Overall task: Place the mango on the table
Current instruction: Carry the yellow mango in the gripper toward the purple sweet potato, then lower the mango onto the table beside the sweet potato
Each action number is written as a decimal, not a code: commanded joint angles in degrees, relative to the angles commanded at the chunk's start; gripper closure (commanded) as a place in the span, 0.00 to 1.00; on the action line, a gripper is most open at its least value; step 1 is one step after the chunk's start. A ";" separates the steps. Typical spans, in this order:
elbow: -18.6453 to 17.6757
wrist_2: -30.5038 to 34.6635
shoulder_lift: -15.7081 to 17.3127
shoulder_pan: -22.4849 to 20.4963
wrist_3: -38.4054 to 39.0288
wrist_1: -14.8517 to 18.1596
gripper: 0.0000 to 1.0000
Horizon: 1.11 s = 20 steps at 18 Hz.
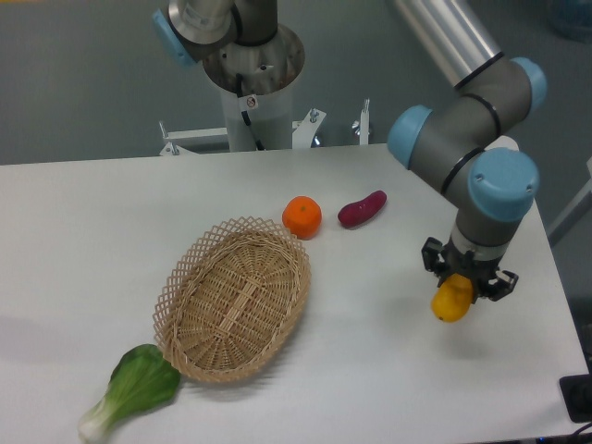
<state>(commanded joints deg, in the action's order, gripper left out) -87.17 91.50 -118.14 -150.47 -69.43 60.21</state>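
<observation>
Mango (450,302) is clamped between the fingers of the gripper (458,285), hanging point-down over the right part of the desk (111,213). It is clearly above the surface, with a gap and no contact. Only the lower end of the fruit shows below the gripper; the rest is hidden by the wrist.

Other items: basket (235,298) mid-desk, orange (302,216) and sweet potato (362,208) behind it, leafy green (132,388) at the front left. All are well apart from the mango.

Risks from here, as I judge them:
- Release height. If the fingers open with a gap underneath, the mango drops, and a smooth elongated fruit landing on its tip will topple and roll. The desk's right edge is near, so a roll that way takes it off.
- Overdriving down. Exact height is unreadable from this angle; pressing on after contact could bruise the fruit or trip a force fault.
- Grip looks near one end, not centred. The fruit could pivot or slip between the fingers during a fast move.
- Sticking on release, dragging the mango sideways as the arm lifts.

Safest call: slow descent, open on contact, retreat straight up.
</observation>
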 joint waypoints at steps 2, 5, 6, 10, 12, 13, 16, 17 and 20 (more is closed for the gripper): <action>-5.70 0.09 3.17 -0.17 -1.40 -2.09 0.59; -15.72 0.09 7.21 -0.26 -3.87 -9.64 0.59; -18.19 0.09 8.09 -0.26 -5.18 -11.84 0.59; -22.78 1.31 9.77 -0.09 -8.18 -13.27 0.59; -24.10 3.07 9.77 0.00 -10.36 -13.36 0.53; -24.37 3.86 9.86 0.00 -12.29 -13.36 0.46; -24.63 3.95 9.77 0.09 -14.86 -13.36 0.00; -24.63 3.95 9.77 0.09 -14.86 -13.36 0.00; -24.20 4.13 9.69 0.09 -14.07 -13.36 0.00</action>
<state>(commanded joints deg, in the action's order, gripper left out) -111.36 95.62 -108.46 -150.38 -83.50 46.84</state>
